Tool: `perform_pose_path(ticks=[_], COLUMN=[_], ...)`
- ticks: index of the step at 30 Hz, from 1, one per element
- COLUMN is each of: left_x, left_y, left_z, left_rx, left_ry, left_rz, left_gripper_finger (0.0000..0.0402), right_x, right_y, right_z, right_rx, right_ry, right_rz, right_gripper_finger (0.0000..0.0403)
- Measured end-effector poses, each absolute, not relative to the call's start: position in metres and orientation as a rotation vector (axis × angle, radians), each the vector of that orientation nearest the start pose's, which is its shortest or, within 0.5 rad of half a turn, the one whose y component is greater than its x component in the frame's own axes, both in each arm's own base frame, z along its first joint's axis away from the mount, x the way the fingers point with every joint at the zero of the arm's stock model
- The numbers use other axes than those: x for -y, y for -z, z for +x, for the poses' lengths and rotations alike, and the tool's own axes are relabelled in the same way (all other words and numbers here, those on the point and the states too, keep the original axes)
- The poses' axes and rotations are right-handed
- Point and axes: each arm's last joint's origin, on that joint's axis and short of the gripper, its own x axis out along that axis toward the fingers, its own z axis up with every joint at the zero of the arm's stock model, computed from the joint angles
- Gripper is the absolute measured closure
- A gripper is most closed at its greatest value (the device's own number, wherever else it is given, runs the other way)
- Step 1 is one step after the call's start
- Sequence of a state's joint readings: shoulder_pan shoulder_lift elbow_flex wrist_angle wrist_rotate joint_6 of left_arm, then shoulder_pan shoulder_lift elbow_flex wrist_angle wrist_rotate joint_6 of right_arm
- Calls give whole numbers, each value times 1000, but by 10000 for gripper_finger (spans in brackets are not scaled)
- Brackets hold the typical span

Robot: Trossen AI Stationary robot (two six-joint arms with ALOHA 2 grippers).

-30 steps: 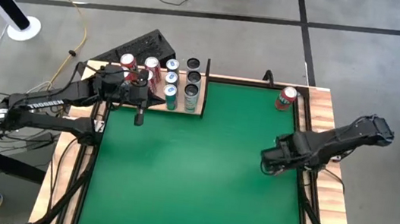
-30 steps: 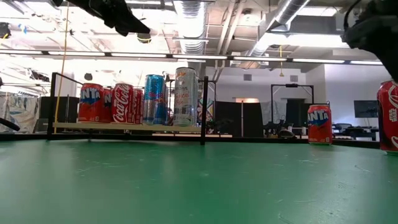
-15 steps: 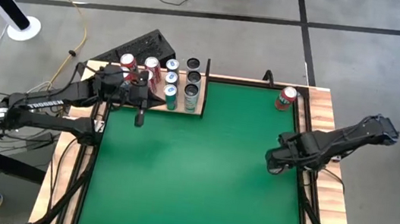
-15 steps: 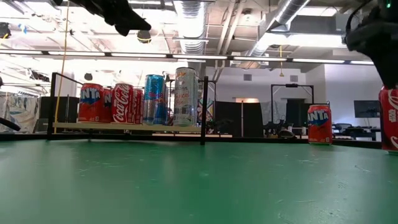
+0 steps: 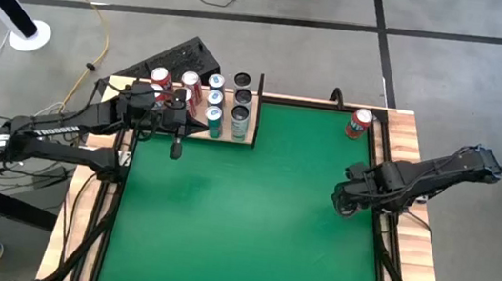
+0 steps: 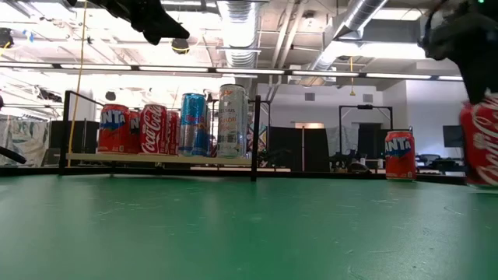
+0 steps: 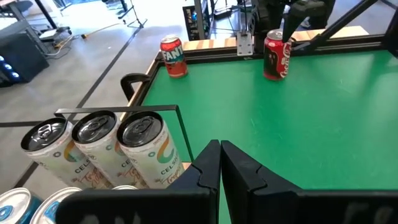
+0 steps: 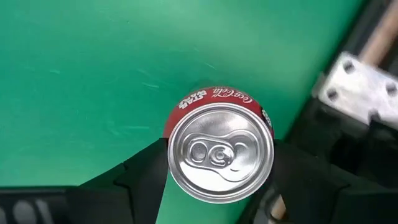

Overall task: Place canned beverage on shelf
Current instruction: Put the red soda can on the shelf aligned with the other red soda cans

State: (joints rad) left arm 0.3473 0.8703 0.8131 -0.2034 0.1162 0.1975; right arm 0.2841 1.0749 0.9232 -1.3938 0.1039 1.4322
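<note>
Two dark arms work over the green counter [image 5: 240, 226]; the right claw [image 8: 217, 155] sits over a red Coca-Cola can [image 8: 219, 149] near the counter's right edge, its fingers [image 8: 146, 171] on either side of the can's rim and seemingly touching it, though whether they are clamped on it cannot be told; the right wrist view looks straight down on the can's silver lid, and in the low view the can [image 6: 481, 144] shows at the right edge under the dark arm; the left claw [image 7: 219, 165] hangs with its fingers together, holding nothing, just in front of the shelf [image 5: 249, 142] at the counter's far left corner; the shelf, a pale-wood board with a thin black frame, carries red cans [image 6: 140, 129], a blue can [image 6: 193, 124] and tall pale cans [image 7: 118, 152] standing upright in rows; a Fanta can [image 5: 359, 123] stands upright alone near the counter's far right corner, well apart from both the shelf and the Coca-Cola can; the left wrist view shows both of these cans across the green surface.
</note>
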Motion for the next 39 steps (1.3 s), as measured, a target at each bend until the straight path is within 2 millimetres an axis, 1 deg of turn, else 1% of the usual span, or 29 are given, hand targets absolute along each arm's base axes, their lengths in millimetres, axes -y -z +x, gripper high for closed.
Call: perform_pose_path(ticks=[2, 7, 9, 13, 16, 19, 21, 27, 31, 35, 39], left_x=[-62, -62, -62, -62, -62, -61, -61, -60, -58, -55, -53], left_y=[-326, -326, -326, -325, -323, -321, -320, -317, -315, -315, -317], left_z=[181, 181, 180, 180, 179, 177, 176, 171, 165, 157, 151], left_rx=[-277, -276, -278, -299, -316, -339, -349, -402, -436, -450, -444], left_ry=[-204, -204, -212, -222, -224, -226, -226, -247, -250, -249, -251], left_rz=[136, 138, 139, 134, 129, 111, 101, 80, 57, 46, 42], left_gripper_finger=[402, 402, 402, 402, 402, 402, 401, 402, 402, 402, 402], right_x=[-38, -34, -31, -22, -12, 0, 10, 40, 58, 70, 74], right_y=[-266, -281, -289, -305, -313, -317, -317, -317, -315, -306, -292], right_z=[147, 159, 170, 201, 230, 265, 289, 368, 412, 442, 462], right_rx=[-1273, -1240, -1179, -1068, -1033, -1018, -1033, -1027, -1041, -1102, -1178], right_ry=[888, 791, 728, 586, 507, 435, 377, 125, 18, -25, -60], right_rz=[824, 758, 725, 641, 533, 421, 353, 220, 138, 73, 38], right_gripper_finger=[132, 132, 132, 132, 132, 132, 132, 132, 132, 132, 132])
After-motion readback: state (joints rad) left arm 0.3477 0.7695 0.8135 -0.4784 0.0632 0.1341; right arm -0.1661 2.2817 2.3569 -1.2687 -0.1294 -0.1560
